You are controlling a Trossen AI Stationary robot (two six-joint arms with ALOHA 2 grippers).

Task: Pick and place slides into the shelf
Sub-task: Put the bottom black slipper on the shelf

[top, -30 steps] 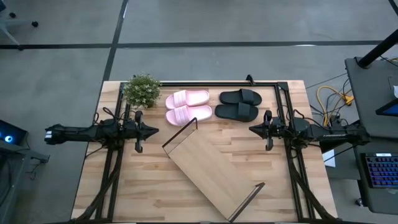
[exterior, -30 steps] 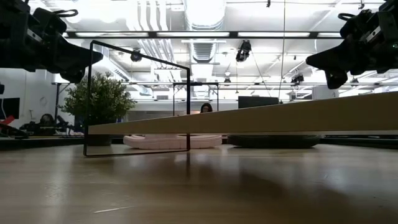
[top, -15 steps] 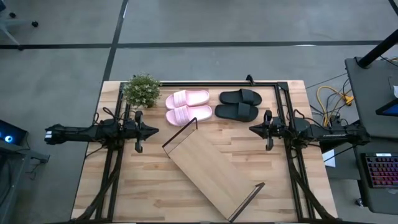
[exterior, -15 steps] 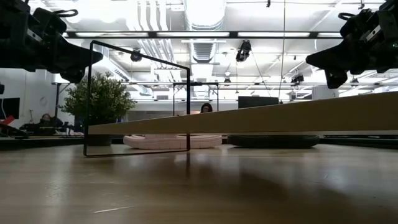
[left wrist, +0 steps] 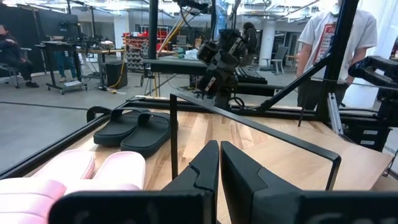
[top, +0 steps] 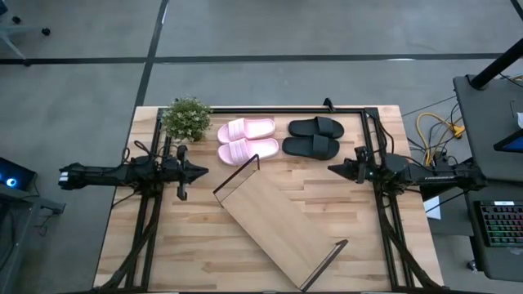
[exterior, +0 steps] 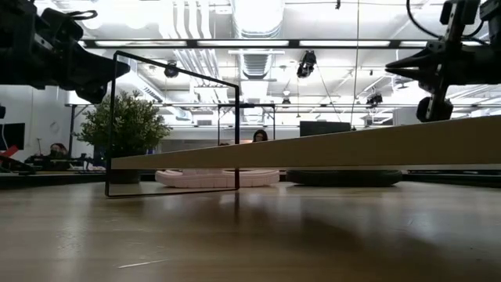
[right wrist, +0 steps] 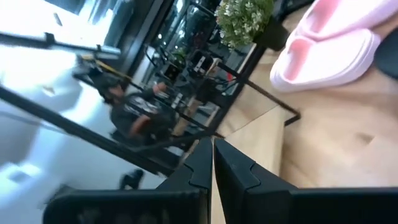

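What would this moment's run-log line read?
stage: pre-pick | left gripper: shut, idle | right gripper: shut, near black slides | pink slides: on table | shelf: empty, diagonal

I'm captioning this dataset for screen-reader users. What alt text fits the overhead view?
Seen from above, a light-wood shelf lies diagonally on the table, with pink slides and black slides beside a potted plant at the far edge. The left end effector and right end effector hover shut at either side.
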